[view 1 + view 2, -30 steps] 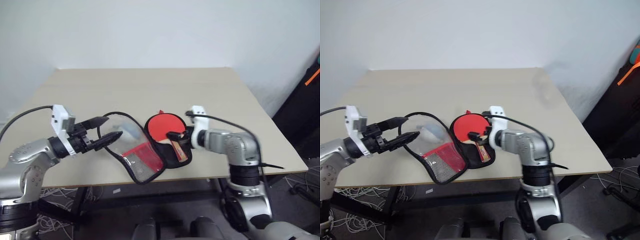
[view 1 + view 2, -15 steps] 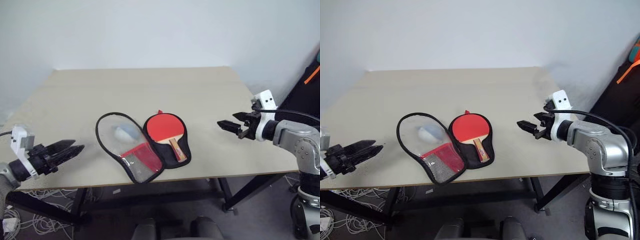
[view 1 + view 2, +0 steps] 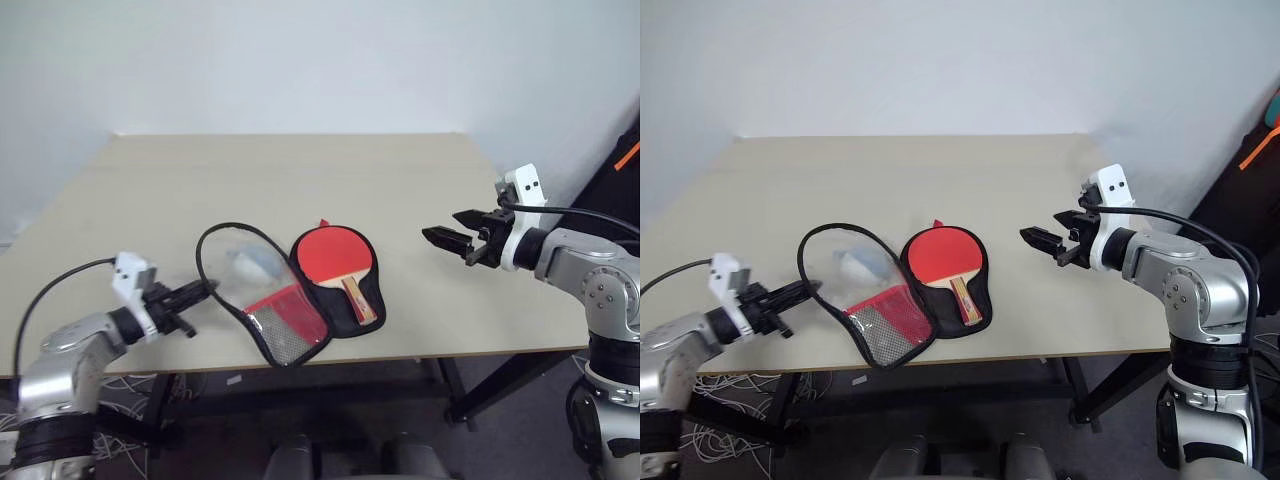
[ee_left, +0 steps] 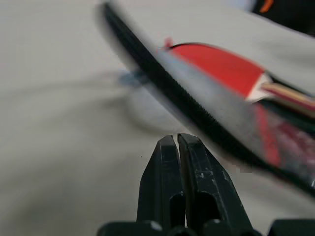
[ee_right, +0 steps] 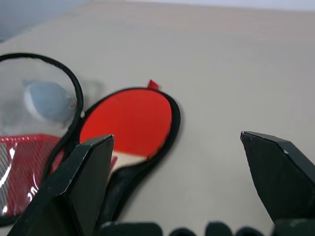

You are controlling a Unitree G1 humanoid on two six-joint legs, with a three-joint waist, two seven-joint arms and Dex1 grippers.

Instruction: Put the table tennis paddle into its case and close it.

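On the table (image 3: 300, 170), from the head views, we see the case (image 3: 265, 300) lying open with the table tennis paddle (image 3: 335, 255) resting in its black half, handle toward the near edge. Our left gripper (image 3: 205, 287) sits at the clear flap's rim, our right gripper (image 3: 440, 238) well off to the right. Through the left wrist view, our fingers (image 4: 194, 169) are pressed together, holding nothing. Through the right wrist view, our fingers (image 5: 86, 182) are spread wide with the paddle beyond them.

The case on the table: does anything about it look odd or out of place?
Nothing looks damaged. The case lies open, its clear flap spread left, and the table tennis paddle lies flat on the black half. It is simply not closed.
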